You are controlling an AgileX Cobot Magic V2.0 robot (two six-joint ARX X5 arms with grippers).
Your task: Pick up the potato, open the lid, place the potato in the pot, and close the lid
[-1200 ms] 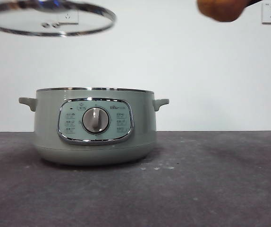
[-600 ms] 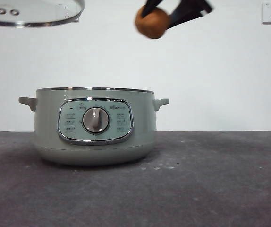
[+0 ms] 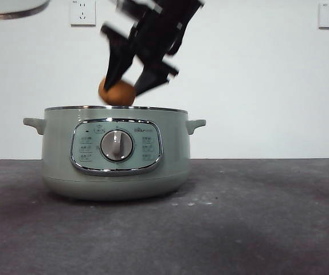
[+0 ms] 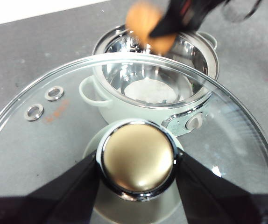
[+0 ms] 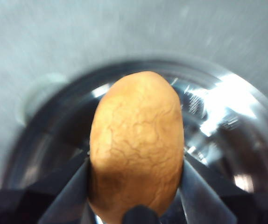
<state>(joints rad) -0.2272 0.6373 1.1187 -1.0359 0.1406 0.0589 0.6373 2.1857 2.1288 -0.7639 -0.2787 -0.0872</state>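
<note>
The sage-green pot stands uncovered on the table, its shiny steel inside bare. My right gripper is shut on the orange-brown potato, holding it just above the pot's rim, over the middle of the opening. In the right wrist view the potato fills the space between the jaws, with the pot's steel bowl below. High at the left, my left gripper is shut on the knob of the glass lid, clear of the pot.
The pot sits on a dark grey table in front of a white wall with two sockets. Open table lies to the right of the pot and in front of it.
The right gripper has come down and to the left with the potato, from the top of the view to just above the pot's rim. The lid has moved further left, almost out of view.
</note>
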